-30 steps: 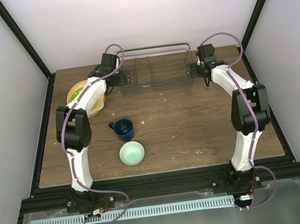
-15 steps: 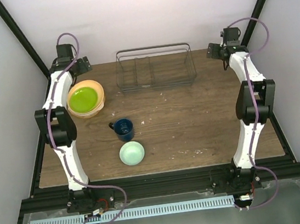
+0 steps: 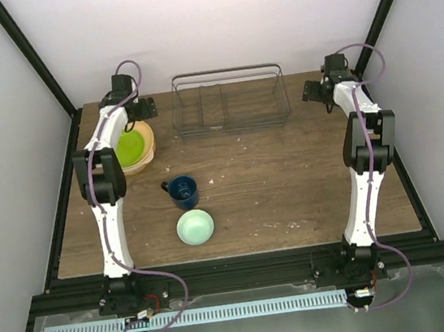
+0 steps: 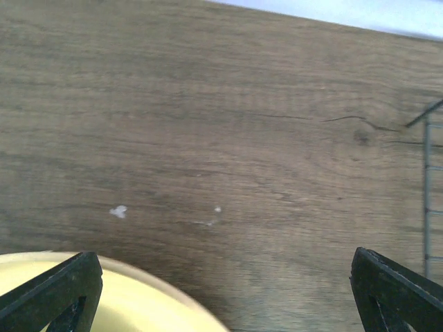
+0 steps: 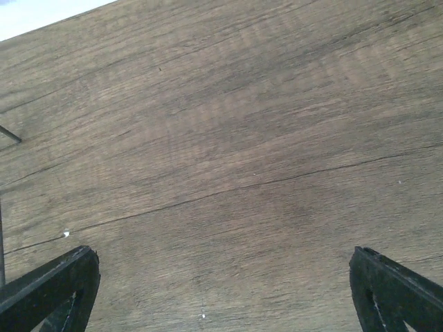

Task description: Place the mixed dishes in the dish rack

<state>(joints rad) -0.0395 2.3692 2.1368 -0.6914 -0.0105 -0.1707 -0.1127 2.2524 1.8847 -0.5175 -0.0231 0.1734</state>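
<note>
The dish rack [image 3: 230, 99], dark wire and empty, stands at the back middle of the table. A lime-green plate [image 3: 128, 148] lies on a peach-orange plate [image 3: 146, 146] at the back left. The cream plate cannot be told apart in that stack. The dark blue mug [image 3: 183, 190] and the pale mint bowl [image 3: 195, 227] stand apart in the middle. My left gripper [image 3: 137, 108] is open and empty over the stack's far edge; its wrist view shows a pale yellow plate rim [image 4: 131, 304] between wide fingers [image 4: 55, 297]. My right gripper [image 3: 315, 90] is open and empty over bare wood, right of the rack.
The rack's wire shows at the right edge of the left wrist view [image 4: 427, 180] and at the left edge of the right wrist view [image 5: 8, 135]. Black frame posts and white walls close in the table [image 3: 290, 182] on three sides.
Both arms left the rack's ends and swung out toward the back corners. The left gripper has since come back over the plates' far edge; the right has moved slightly toward the rack.
</note>
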